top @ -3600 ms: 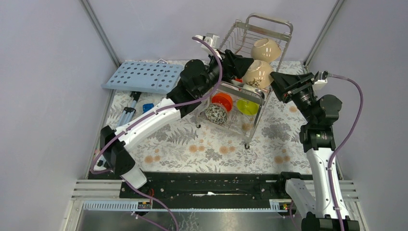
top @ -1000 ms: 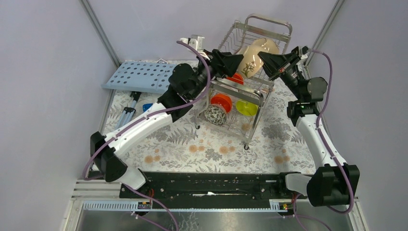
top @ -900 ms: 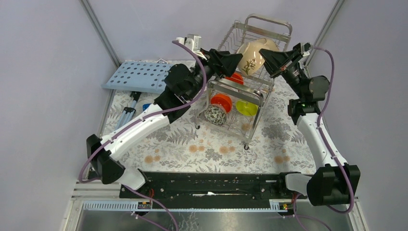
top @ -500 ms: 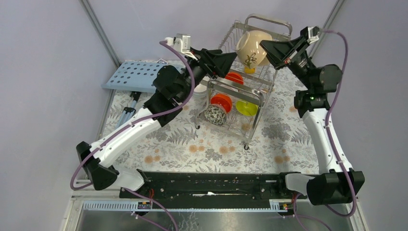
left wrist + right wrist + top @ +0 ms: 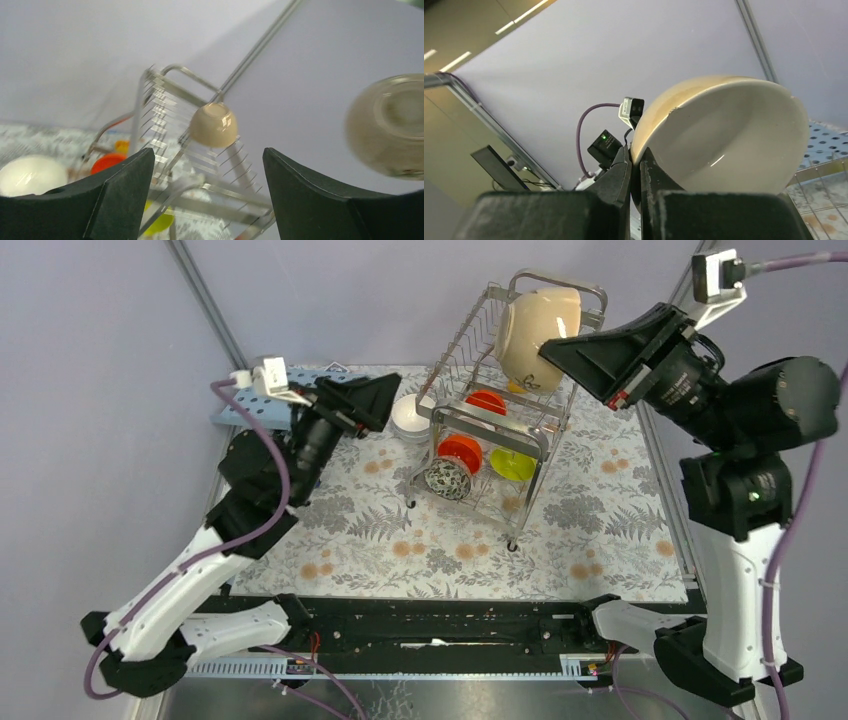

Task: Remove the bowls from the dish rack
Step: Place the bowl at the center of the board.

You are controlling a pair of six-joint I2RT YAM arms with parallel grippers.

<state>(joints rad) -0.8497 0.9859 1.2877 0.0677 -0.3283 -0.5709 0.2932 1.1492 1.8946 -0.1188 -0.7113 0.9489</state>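
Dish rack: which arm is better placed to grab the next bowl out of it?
Left. The left gripper is open, empty and facing the dish rack. The right gripper is busy: it is shut on the rim of a cream bowl, held up near the top of the rack.

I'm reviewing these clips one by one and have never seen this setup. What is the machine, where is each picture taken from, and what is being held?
Two robot arms are bolted at the near edge of a table with a floral cloth. One picture looks down from above. The other two come from a camera on each wrist. The right hand is shut on the rim of a cream bowl, held in the air near the top of the wire dish rack. The left hand is open and holds nothing. A white bowl sits on the table beside the rack. An orange bowl, a lime-green bowl and a speckled bowl are in its lower tier.
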